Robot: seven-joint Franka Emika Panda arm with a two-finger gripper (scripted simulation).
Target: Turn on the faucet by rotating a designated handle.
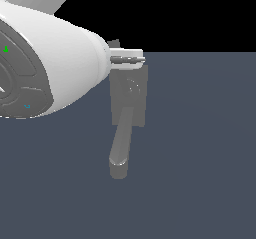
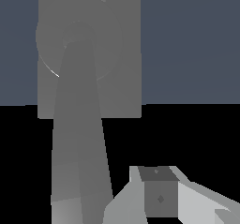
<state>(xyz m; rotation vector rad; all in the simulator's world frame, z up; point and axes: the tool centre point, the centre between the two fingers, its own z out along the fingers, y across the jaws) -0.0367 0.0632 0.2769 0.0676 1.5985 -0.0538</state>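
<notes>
The faucet's flat grey base plate (image 1: 137,103) lies on the dark floor, and its thick rounded spout (image 1: 120,150) runs toward the bottom of the exterior view. A small round hub (image 1: 132,86) shows on the plate. I cannot pick out the thin handle for certain. My gripper (image 1: 127,58) hovers at the plate's far edge, with its white fingers (image 1: 126,52) lying sideways. In the wrist view the base plate (image 2: 119,54), hub (image 2: 77,35) and a long tapering bar (image 2: 79,148) fill the frame, and my gripper (image 2: 159,197) is only partly seen. How far apart the fingers are is unclear.
My large white arm (image 1: 45,63) covers the exterior view's upper left and hides what lies behind it. The dark blue-grey floor (image 1: 200,158) spreads around the faucet.
</notes>
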